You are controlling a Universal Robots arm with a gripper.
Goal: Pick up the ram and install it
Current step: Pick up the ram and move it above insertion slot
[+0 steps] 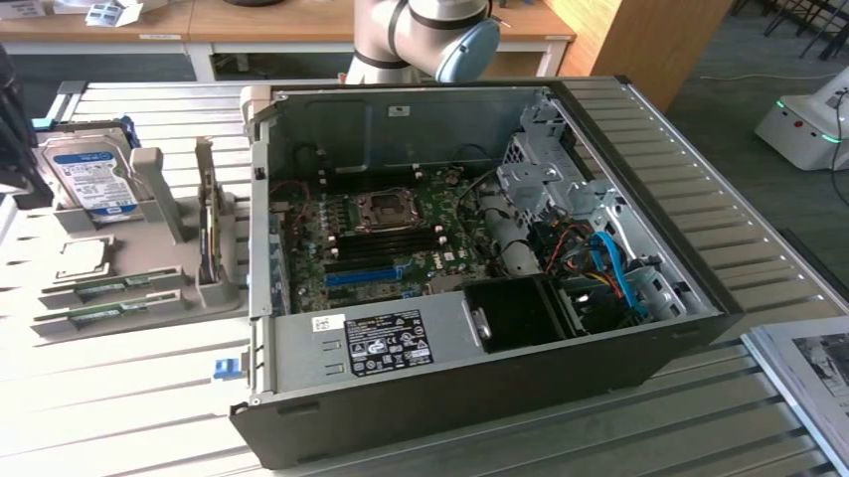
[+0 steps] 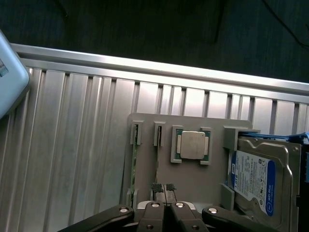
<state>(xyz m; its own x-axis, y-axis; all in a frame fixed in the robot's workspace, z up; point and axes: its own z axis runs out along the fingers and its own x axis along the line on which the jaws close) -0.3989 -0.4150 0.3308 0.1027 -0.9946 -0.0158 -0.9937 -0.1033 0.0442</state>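
- While the exterior view takes in the open computer case [image 1: 478, 397] lying on the slatted bench [image 1: 133, 417], the wrist view looks down on the fingers [image 2: 157, 187], which are pressed together with nothing between them.
- From the wrist, the fingers hang over the grey holder [image 2: 193, 179], nearest the ram [image 2: 157, 162], which sits in its slot.
- In the holder's row the ram lies between a second green stick [image 2: 133, 164] and a processor chip [image 2: 192, 145] in a square pocket. A blue-labelled hard drive [image 2: 253, 180] fills the bay beyond the chip.
- On the exterior view's left the holder [image 1: 173, 288] stands just beside the case, with the hard drive [image 1: 90, 174] at its far end and the ram [image 1: 113, 286] and the other stick [image 1: 95, 314] at its near end.
- Inside the case are a motherboard [image 1: 385, 238] with a processor socket [image 1: 386, 207], a blue slot [image 1: 361, 276], a labelled power supply [image 1: 378, 343] at the near side and blue cables [image 1: 613, 263] on the right.
- The arm [image 1: 424, 35] stands beyond the case's far wall.
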